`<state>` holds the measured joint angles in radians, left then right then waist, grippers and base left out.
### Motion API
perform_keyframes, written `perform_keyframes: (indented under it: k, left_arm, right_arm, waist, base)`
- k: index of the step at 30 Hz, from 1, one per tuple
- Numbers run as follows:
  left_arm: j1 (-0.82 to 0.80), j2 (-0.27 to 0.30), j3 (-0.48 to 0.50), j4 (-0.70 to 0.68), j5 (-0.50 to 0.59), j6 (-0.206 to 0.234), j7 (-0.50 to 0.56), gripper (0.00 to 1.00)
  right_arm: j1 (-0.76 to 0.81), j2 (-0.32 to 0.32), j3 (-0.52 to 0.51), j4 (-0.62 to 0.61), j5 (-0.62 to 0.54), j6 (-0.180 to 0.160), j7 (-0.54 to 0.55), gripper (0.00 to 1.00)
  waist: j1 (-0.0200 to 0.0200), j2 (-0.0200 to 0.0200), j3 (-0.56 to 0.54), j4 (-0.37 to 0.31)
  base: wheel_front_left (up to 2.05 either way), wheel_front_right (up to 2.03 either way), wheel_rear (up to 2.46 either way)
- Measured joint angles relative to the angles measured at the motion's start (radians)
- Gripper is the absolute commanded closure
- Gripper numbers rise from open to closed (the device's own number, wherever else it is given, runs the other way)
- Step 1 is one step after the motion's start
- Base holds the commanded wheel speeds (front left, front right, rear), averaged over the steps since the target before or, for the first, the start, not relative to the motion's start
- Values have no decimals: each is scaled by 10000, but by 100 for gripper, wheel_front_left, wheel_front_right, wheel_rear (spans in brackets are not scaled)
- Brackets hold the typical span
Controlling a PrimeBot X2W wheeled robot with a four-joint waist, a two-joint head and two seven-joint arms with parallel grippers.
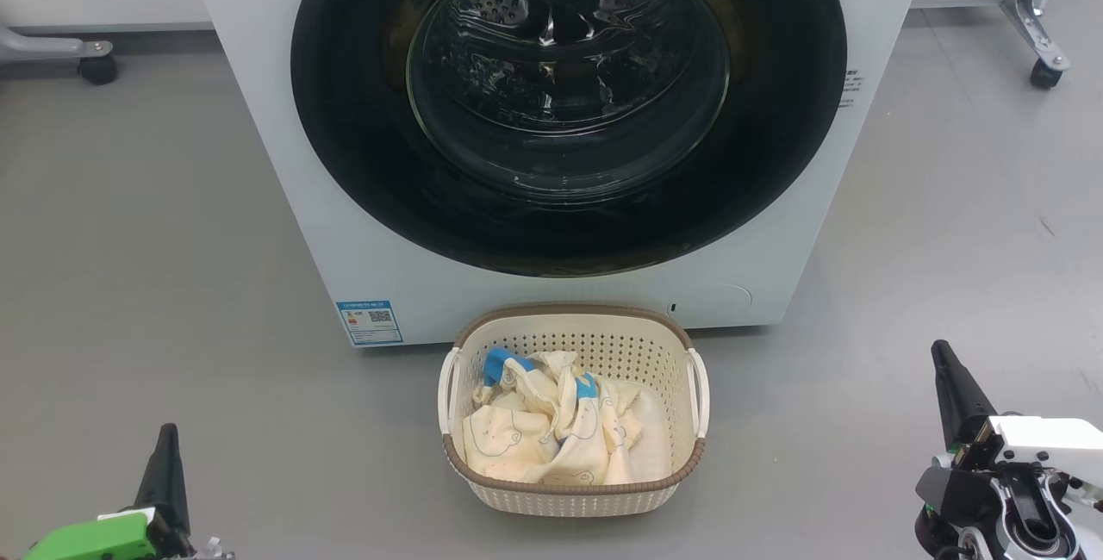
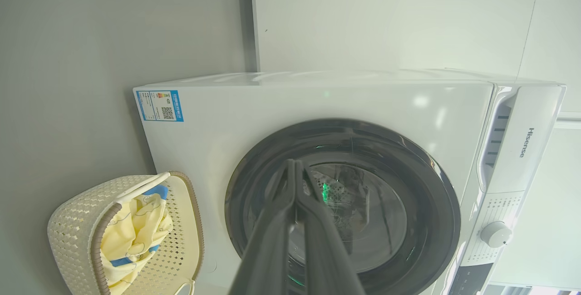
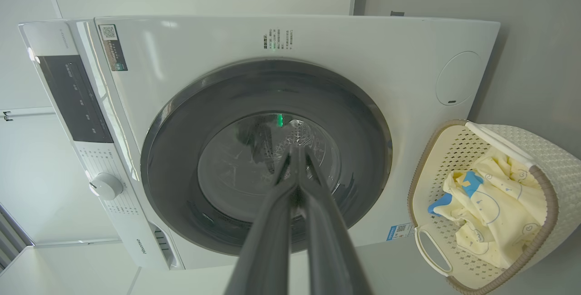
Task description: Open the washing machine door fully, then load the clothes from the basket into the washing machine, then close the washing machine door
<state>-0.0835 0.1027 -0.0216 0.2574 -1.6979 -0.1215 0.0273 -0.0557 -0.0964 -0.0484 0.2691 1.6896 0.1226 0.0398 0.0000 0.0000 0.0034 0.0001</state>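
My left gripper (image 1: 167, 444) is at 7 o'clock in the head view and my right gripper (image 1: 944, 366) at 4 o'clock. Fingers are pressed together on both, nothing held. The washing machine door (image 1: 345, 112) is shut on the washing machine (image 1: 276, 198) at 12 o'clock. The basket (image 1: 573, 315) is on the floor at 6 o'clock, just before it, with the clothes (image 1: 551, 435) piled inside.
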Motion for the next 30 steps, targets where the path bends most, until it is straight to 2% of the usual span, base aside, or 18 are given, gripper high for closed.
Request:
perform_keyframes:
  k: [30]
  left_arm:
    - [0, -33, 69, 4, 2, 0, 36, 100]
  right_arm:
    - [0, 15, -40, 0, -6, 0, 12, 100]
  waist:
    - [0, 0, -1, -1]
  base:
    - [0, 0, 0]
